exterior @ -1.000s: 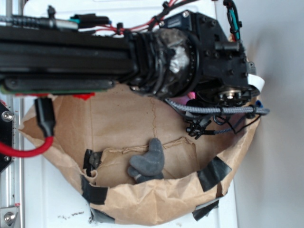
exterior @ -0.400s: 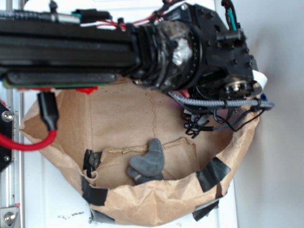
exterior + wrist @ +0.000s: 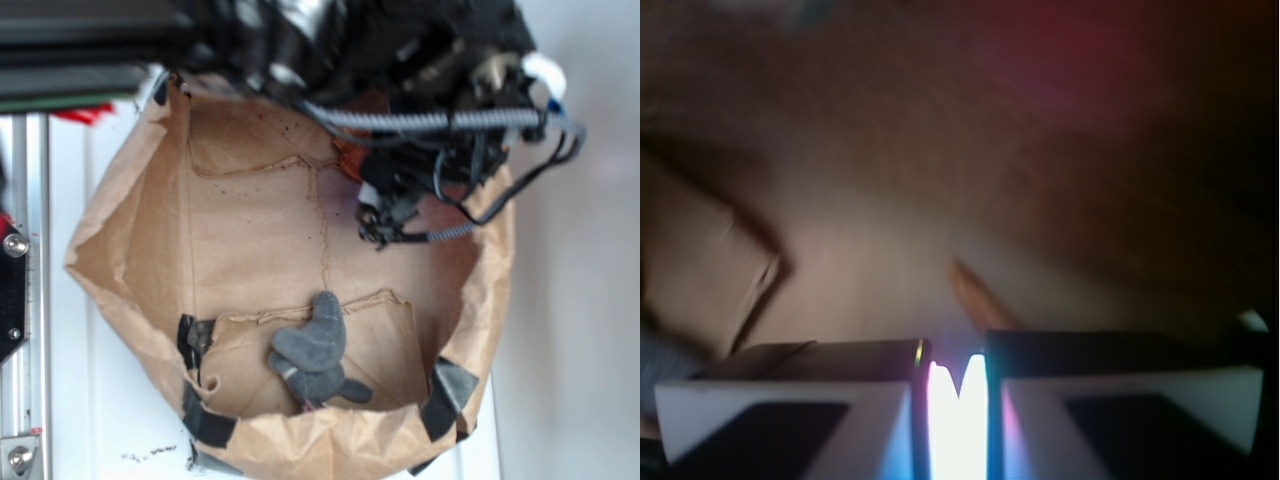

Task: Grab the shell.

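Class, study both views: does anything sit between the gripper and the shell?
Nothing visible does. In the wrist view the shell lies on bare paper just ahead of the gripper; the grey plush toy lies well aside.

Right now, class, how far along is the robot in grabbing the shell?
Done: the fingers are in the paper bag, nearly closed, right at the shell, away from the grey plush toy. In hand: the grasp itself; blur hides whether it holds. Left: a sure grip, then lifting.
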Robot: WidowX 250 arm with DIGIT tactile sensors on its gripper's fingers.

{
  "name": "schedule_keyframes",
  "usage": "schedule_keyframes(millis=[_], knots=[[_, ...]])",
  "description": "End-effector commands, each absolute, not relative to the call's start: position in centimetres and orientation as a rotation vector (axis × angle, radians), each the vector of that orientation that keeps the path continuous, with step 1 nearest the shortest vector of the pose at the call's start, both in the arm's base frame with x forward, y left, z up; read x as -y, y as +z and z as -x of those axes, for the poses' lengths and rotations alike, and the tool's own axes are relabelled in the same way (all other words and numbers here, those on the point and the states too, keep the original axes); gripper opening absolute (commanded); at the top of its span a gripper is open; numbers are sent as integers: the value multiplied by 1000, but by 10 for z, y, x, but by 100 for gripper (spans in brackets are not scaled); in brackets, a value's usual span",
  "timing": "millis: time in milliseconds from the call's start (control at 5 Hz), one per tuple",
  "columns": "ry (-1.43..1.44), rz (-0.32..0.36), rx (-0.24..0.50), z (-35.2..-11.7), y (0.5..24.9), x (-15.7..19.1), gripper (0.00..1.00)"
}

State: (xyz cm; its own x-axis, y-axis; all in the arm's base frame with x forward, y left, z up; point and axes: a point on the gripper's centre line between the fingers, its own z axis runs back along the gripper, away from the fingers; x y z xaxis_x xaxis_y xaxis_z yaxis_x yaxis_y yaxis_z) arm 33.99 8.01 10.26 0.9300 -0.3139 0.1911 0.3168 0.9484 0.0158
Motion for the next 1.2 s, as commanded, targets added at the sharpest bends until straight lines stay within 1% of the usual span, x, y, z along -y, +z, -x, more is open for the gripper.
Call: schedule_keyframes(millis=[0,200,400,600,800,1000], knots=[[-329,-124,201,-337,131,-103,100],[-287,-193,209,-343,108,-106,100],[-273,-239,193,-342,92,-111,100],[-265,-272,221,-338,72,-111,100],[-285,-324,208,-330,49,-109,100],[-320,-356,199,-321,33,-102,100]])
